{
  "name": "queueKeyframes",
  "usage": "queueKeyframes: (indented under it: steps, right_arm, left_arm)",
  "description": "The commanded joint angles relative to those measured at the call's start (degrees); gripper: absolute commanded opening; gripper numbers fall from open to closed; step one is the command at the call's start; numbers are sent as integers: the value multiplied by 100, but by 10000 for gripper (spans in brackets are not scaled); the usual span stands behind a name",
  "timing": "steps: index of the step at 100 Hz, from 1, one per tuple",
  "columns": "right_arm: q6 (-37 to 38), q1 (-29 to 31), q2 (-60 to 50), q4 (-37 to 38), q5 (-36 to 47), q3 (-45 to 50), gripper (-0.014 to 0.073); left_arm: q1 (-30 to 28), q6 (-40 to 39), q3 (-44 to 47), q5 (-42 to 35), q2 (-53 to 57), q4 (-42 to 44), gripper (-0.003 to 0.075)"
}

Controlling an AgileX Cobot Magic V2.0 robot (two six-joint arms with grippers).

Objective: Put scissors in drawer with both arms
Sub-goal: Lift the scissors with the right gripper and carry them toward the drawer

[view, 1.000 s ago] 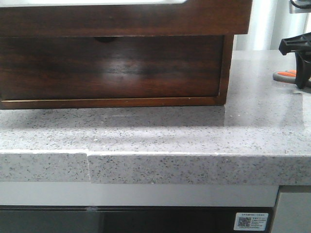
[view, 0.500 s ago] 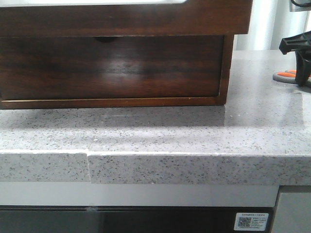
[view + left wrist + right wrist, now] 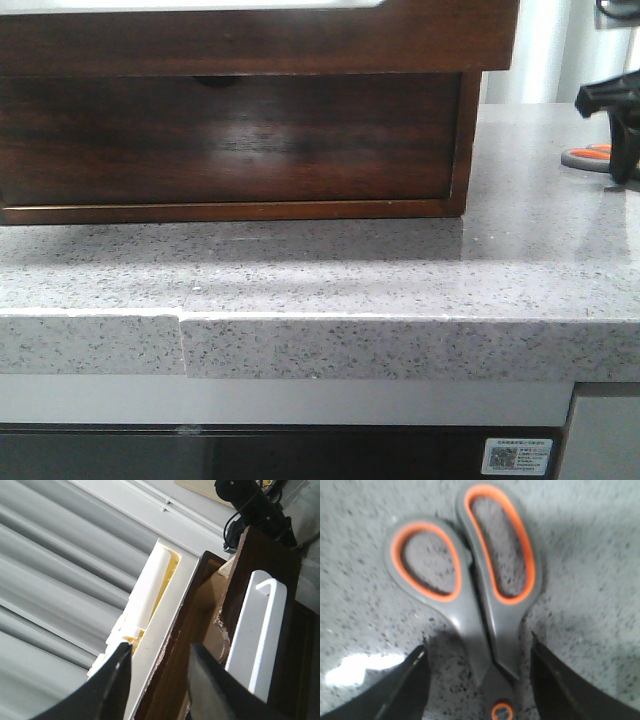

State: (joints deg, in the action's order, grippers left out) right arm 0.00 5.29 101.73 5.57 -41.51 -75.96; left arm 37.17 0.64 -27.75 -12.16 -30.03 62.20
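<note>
The small grey-handled scissors with orange inner loops [image 3: 470, 575] lie flat on the speckled grey stone tabletop [image 3: 330, 270], well right of the open dark brown glossy wooden drawer [image 3: 230, 140]. The black right gripper [image 3: 479, 672] straddles their shank, jaws open. The black left gripper [image 3: 159, 672] hovers over the wooden box, jaws parted, empty.

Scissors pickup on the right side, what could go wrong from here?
The right gripper straddles the scissors near the pivot with its jaws open; closing on the smooth tapered handles could let them slip or twist. The scissors lie flat on the countertop, so the fingertips may scrape it. The drawer looks open, so there is somewhere to drop them.
</note>
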Motion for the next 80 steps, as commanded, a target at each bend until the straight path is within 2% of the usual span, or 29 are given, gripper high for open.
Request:
queueKeyframes:
  steps: [1, 16, 23, 28, 40, 47, 80]
  right_arm:
    - [0, 23, -128, 104, 69, -160, 387]
    - [0, 23, -38, 104, 21, -160, 387]
    - [0, 23, -29, 104, -2, -160, 351]
    - [0, 23, -26, 104, -26, -160, 283]
    - [0, 23, -26, 104, -120, -160, 33]
    - [0, 23, -26, 104, -196, -160, -78]
    - [0, -61, -485, 76, -321, -160, -78]
  left_arm:
    - [55, -64, -144, -171, -8, -155, 254]
    - [55, -64, -144, -171, -8, -155, 254]
    - [55, -64, -144, -171, -8, -155, 254]
    - [55, -64, -144, -171, -8, -155, 254]
    - [55, -64, -144, -171, -8, -155, 254]
    - [55, -64, -144, -171, -8, -155, 254]
    - [55, -64, -144, -171, -8, -155, 254]
